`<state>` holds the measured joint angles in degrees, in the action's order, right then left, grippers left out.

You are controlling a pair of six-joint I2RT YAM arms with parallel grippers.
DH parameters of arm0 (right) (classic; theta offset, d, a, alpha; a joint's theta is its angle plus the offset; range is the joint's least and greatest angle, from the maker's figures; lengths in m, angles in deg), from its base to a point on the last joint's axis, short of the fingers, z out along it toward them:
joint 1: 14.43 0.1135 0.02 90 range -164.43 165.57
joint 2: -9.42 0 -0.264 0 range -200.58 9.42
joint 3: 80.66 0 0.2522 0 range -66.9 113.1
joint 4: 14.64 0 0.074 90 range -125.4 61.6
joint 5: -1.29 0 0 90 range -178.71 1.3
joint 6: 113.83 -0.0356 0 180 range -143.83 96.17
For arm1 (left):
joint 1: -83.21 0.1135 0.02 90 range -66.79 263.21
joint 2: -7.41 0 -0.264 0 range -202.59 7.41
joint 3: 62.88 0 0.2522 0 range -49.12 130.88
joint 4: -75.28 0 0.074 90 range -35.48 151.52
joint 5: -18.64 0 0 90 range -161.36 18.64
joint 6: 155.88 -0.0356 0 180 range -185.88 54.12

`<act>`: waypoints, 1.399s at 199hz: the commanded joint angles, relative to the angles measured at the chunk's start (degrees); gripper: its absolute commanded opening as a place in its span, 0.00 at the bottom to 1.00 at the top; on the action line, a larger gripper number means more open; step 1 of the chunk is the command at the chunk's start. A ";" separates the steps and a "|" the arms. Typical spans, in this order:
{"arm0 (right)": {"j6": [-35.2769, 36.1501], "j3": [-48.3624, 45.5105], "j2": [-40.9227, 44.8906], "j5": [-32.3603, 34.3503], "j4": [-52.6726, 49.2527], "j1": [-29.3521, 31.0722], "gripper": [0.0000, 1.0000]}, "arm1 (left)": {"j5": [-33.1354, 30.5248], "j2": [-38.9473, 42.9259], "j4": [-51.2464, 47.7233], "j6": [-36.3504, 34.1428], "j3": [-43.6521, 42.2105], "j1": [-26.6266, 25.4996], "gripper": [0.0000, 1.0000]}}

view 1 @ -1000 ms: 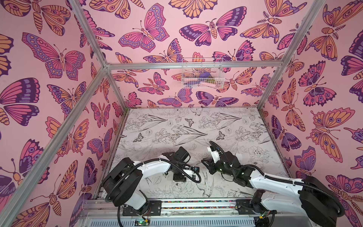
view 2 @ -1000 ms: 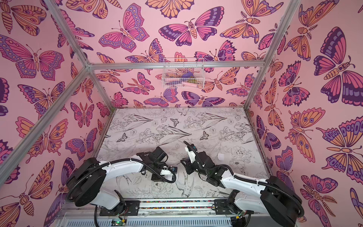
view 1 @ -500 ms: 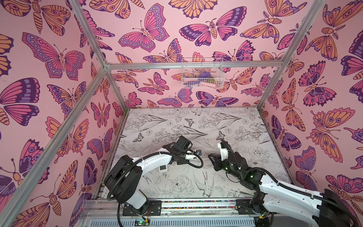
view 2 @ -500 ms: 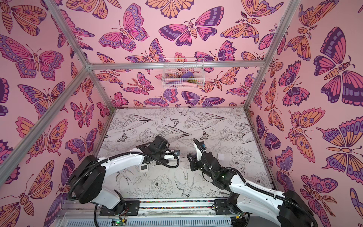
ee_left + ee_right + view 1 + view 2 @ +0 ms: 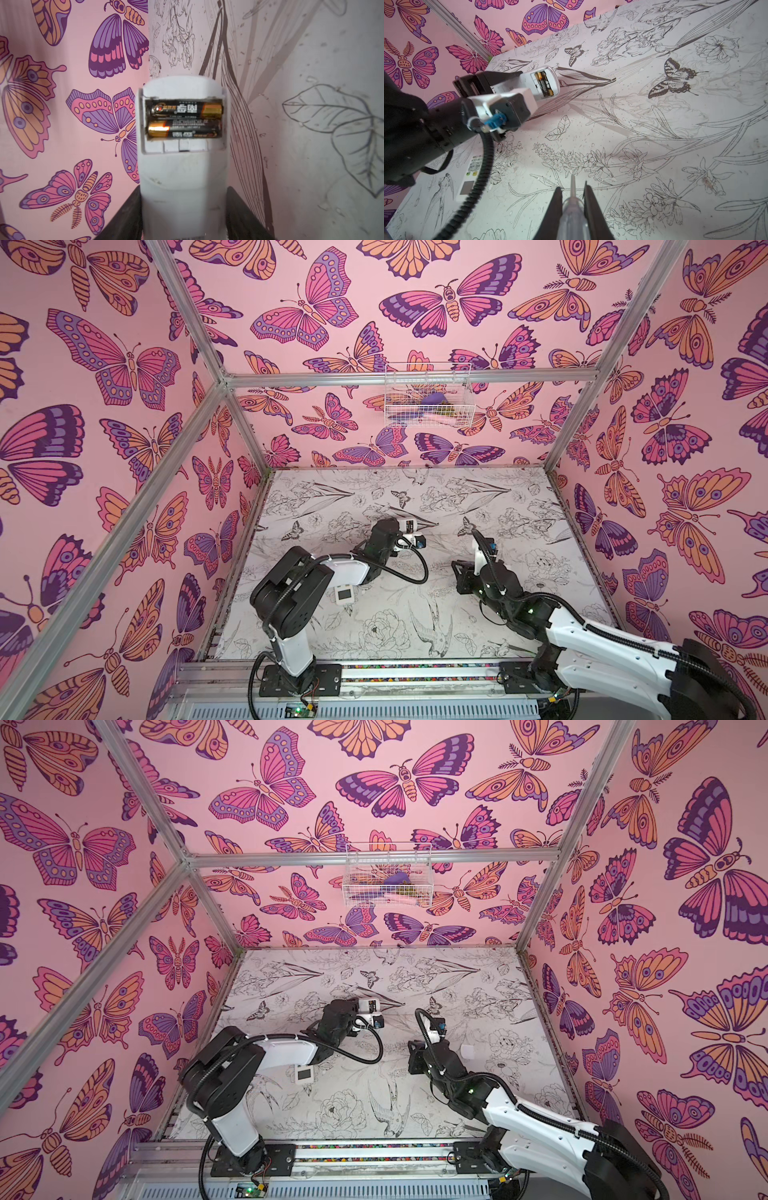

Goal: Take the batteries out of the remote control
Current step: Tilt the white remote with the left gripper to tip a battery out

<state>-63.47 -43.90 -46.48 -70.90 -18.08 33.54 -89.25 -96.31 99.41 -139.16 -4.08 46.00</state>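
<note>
1. Left pincer (image 5: 184,189): I read the jaws at a middling width, clamped on the two long sides of the white remote control (image 5: 182,166). One black finger presses each side of the casing. The remote control projects straight ahead of the fingertips, with its back face turned toward the wrist camera.

2. Compartment (image 5: 185,143): it sits ahead of the left pincer, near the far end of the remote control, and it is uncovered.

3. Batteries (image 5: 184,120): two black cells with gold ends lie seated in the compartment, touching side by side and set across the width of the casing. Their gold ends point opposite ways. Neither pincer touches them.

4. Right pincer (image 5: 572,187): I read the jaws as nearly closed, gripping the clear handle of the screwdriver (image 5: 572,209). The thin metal shaft sticks out just past the fingertips, over the patterned table (image 5: 654,124). Whether the tip touches the table I cannot tell. It is well apart from the remote control and the batteries, which lie ahead of this pincer.

5. Second remote (image 5: 469,182): it lies face up on the table, behind the left pincer and beneath that arm, well apart from both pincers
</note>
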 commanded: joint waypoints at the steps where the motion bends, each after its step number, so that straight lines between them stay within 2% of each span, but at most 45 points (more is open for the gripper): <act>1: -2.05 -0.33 -2.82 1.28 3.87 -0.37 0.00 | -1.84 -4.63 22.90 -9.37 -4.00 -0.48 0.00; 39: -1.94 0.15 -10.01 -0.34 8.83 -0.69 0.00 | -0.97 -14.17 43.43 -17.68 -5.15 -0.45 0.00; 90: -2.10 0.90 -14.41 -1.44 10.86 -1.70 0.00 | -0.19 -14.77 43.49 -19.01 -8.69 -1.89 0.00; 105: -2.76 0.94 -14.92 -2.23 10.94 -2.26 0.00 | -0.51 -15.75 43.54 -22.57 -7.91 -1.69 0.00; 126: -1.74 1.16 -15.58 -3.01 11.46 -2.58 0.00 | -1.36 -14.97 43.51 -22.34 -5.62 -1.47 0.00; 156: -2.08 1.69 -16.88 -4.25 11.55 -3.58 0.00 | 2.20 -18.86 43.52 -30.09 -7.52 -1.05 0.00; 189: -1.38 1.56 -17.35 -4.35 12.26 -4.03 0.00 | 0.81 -15.59 43.41 -25.24 -3.79 -0.82 0.00; 216: -2.25 1.56 -16.38 -5.85 12.09 -4.53 0.00 | 0.40 -12.30 40.88 -23.15 -3.98 -1.42 0.00; 241: -1.70 2.25 -16.86 -6.86 11.77 -4.46 0.00 | -2.00 -7.46 31.39 -17.77 -3.35 -0.99 0.00; 279: -2.00 4.49 -18.25 -13.76 12.53 -4.50 0.00 | -5.56 1.35 12.28 -7.99 0.03 -0.58 0.00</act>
<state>-64.54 -42.08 -63.46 -80.06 -7.98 29.43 -91.52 -100.38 125.00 -156.12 -6.53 44.99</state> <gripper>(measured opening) 0.187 0.570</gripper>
